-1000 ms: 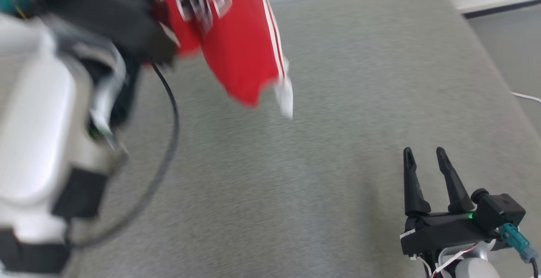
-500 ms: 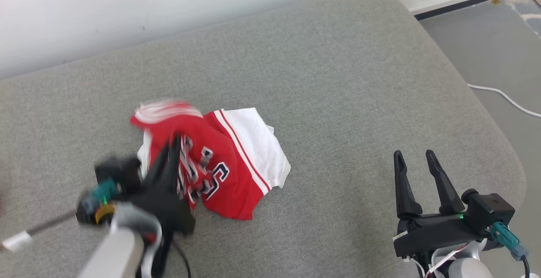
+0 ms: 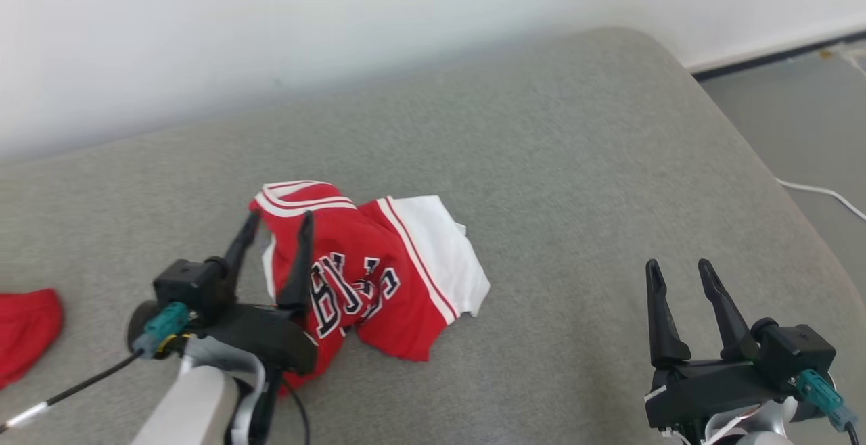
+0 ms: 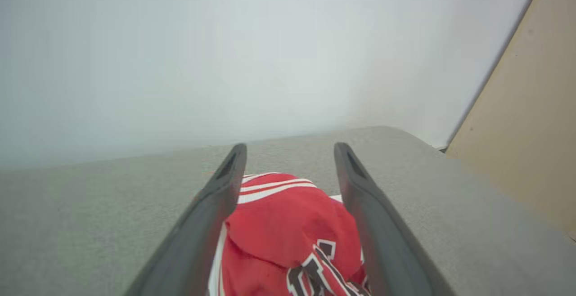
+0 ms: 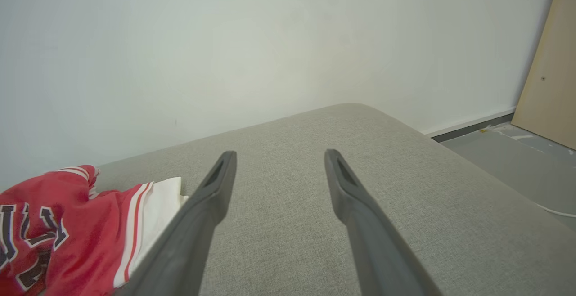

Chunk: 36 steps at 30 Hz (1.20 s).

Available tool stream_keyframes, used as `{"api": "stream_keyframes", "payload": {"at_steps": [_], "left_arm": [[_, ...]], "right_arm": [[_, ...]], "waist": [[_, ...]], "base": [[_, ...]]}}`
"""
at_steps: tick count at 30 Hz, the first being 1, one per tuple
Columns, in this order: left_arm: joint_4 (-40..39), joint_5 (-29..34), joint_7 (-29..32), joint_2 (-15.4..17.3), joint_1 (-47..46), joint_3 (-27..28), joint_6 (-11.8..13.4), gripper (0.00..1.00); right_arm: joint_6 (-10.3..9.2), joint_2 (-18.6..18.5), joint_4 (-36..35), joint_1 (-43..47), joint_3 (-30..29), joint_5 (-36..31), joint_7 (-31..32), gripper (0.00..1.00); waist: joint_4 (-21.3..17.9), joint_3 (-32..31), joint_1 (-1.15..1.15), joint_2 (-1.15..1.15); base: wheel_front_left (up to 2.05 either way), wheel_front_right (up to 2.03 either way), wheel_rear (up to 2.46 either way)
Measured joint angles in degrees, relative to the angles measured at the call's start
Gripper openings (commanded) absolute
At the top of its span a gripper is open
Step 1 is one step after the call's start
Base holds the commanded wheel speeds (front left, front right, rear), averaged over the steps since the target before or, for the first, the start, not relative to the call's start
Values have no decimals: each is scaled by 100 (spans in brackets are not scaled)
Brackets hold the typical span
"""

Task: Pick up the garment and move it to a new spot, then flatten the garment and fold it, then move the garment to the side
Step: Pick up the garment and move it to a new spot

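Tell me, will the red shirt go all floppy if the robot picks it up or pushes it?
Probably floppy: the red jersey lies crumpled in soft folds, so it would likely droop from wherever it is pinched. It looks thin, so probably light. Pushed, it would likely bunch up on the grey fabric cushion rather than slide.

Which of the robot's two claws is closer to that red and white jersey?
Left. The left gripper is near the jersey, held well above the table, its open fingers empty. The right gripper is open, apart, off to the jersey's right.
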Motion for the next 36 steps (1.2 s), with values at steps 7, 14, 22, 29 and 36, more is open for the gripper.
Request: {"api": "stream_keyframes", "payload": {"at_steps": [7, 14, 22, 29, 36], "left_arm": [[-767, 349, 62, 645, 159, 153, 382, 100], [-1741, 548, 125, 1491, 936, 643, 881, 100], [-2321, 576, -37, 1872, 1941, 1061, 1274, 100], [-2482, 662, -256, 1702, 2438, 1120, 1307, 100], [-2138, 731, -298, 1361, 2615, 1109, 1104, 100]], "right_arm": [[0, 0, -93, 191, -83, -31, 80, 100], [0, 2, -156, 293, -94, 13, 101, 100], [0, 1, -162, 338, -105, 3, 136, 100], [0, 0, -174, 339, -129, -31, 156, 100], [0, 0, -126, 344, -90, -35, 171, 100]], "waist": [[388, -335, 0, 0], [855, -556, 0, 0], [1251, -673, 0, 1], [1409, -716, 0, 0], [1439, -764, 0, 0]], "base": [[0, 0, 0], [0, 0, 0], [0, 0, 0], [0, 0, 0], [0, 0, 0]]}}
